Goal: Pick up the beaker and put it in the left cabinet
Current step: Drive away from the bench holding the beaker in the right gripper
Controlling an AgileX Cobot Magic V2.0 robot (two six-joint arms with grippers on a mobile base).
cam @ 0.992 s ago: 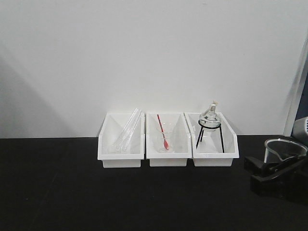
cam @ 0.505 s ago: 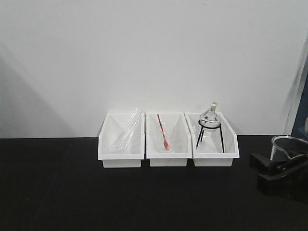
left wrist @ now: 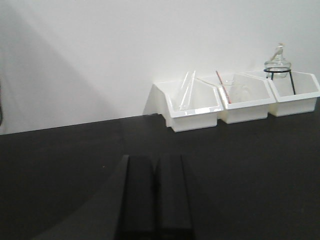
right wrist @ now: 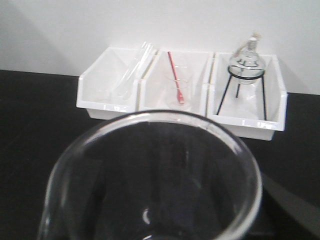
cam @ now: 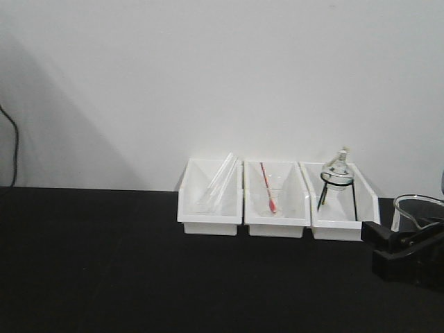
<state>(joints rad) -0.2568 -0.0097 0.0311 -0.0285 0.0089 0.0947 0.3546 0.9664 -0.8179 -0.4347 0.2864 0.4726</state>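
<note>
Closest, at the counter's right edge: one beaker (right wrist: 150,170), upright, mouth up, clamped in the right gripper (cam: 390,244) and filling the right wrist view. Left gripper (left wrist: 155,192) low over the black counter (cam: 104,277), fingers pressed together on nothing. Open counter ahead and to the left. Farther back, against the white wall (cam: 208,83), three white bins (cam: 276,220) side by side: glass tubes (cam: 218,182) leaning in the left, one cone glass (cam: 275,201) with a red stirrer (cam: 268,191) in the middle, one round flask (cam: 338,170) on a black tripod (cam: 355,201) in the right.
</note>
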